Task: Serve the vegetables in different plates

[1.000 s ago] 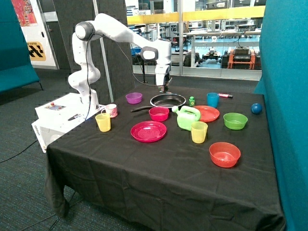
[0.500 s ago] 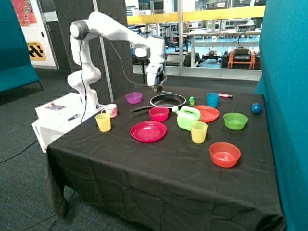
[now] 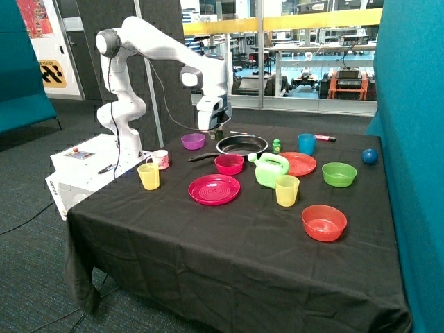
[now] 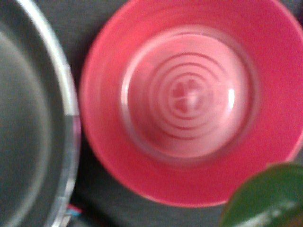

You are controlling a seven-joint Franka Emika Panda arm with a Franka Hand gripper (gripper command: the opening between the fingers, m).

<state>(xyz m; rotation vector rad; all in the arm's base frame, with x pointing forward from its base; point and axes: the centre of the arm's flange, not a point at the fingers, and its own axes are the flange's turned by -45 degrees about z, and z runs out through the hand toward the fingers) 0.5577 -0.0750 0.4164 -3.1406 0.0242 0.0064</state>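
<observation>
My gripper (image 3: 217, 132) hangs in the air between the purple bowl (image 3: 193, 141) and the black frying pan (image 3: 241, 145). A dark green vegetable (image 4: 265, 198) fills one corner of the wrist view, very close to the camera, so the gripper is shut on it. Beneath it the wrist view shows the pink bowl (image 4: 189, 99) beside the pan's rim (image 4: 71, 142). The magenta plate (image 3: 214, 189) lies nearer the table's front, past the pink bowl (image 3: 229, 164). The orange-red plate (image 3: 302, 164) lies behind the green watering can (image 3: 270, 170). Both plates look bare.
Two yellow cups (image 3: 148, 176) (image 3: 287, 190), a pink-and-white mug (image 3: 160, 159), a blue cup (image 3: 306, 143), a small green bottle (image 3: 276, 146), a green bowl (image 3: 339, 173), a red bowl (image 3: 324, 222) and a blue ball (image 3: 370, 156) stand around the table.
The arm has swung from above the frying pan toward the purple bowl. Nothing on the table has moved.
</observation>
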